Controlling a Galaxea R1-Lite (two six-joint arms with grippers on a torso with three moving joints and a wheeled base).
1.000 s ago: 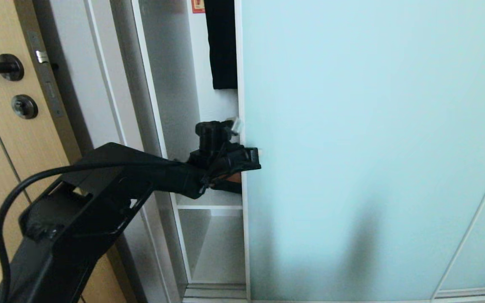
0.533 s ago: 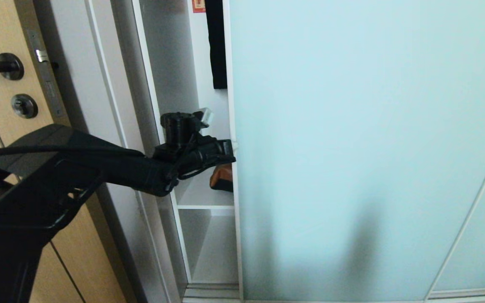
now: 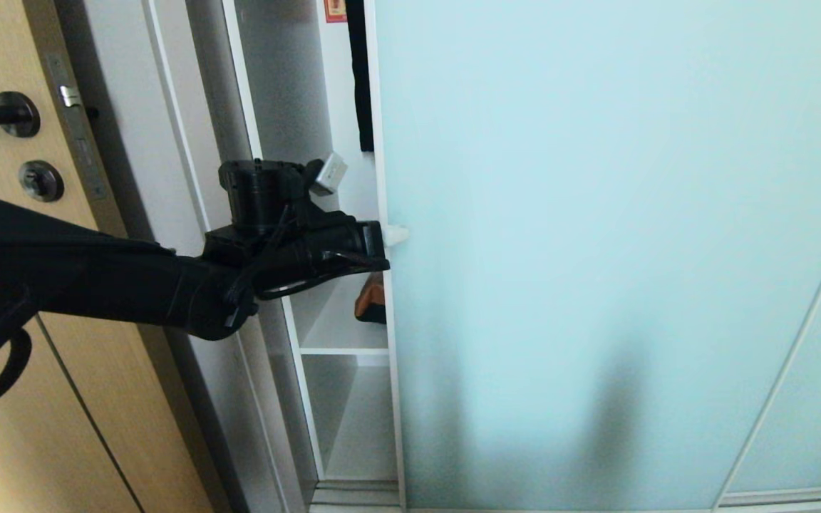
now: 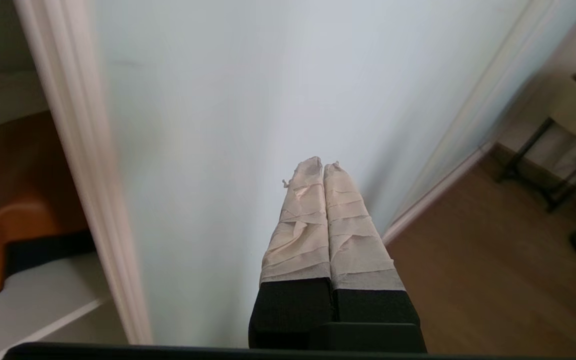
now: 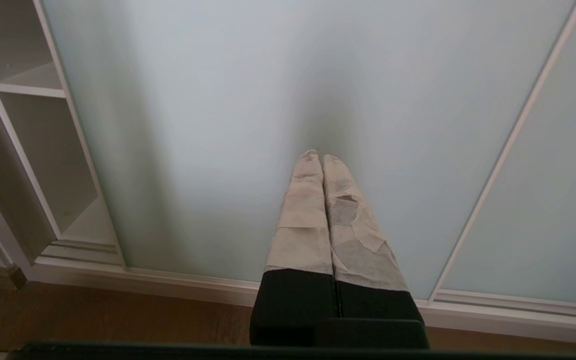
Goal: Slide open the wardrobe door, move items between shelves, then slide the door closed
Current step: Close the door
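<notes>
The left gripper (image 4: 322,167), fingers (image 4: 303,220) pressed together, is pointing at the sliding wardrobe door (image 4: 248,100), while a tan bag (image 4: 13,200) is lying on a shelf (image 4: 33,300) at nine o'clock.

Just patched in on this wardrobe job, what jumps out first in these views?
The frosted sliding wardrobe door fills most of the head view. The left gripper, fingers shut, reaches in from the left with its tips just off the glass by the door's left frame edge. In the narrow gap beside it, a tan-brown bag lies on a white shelf.
</notes>
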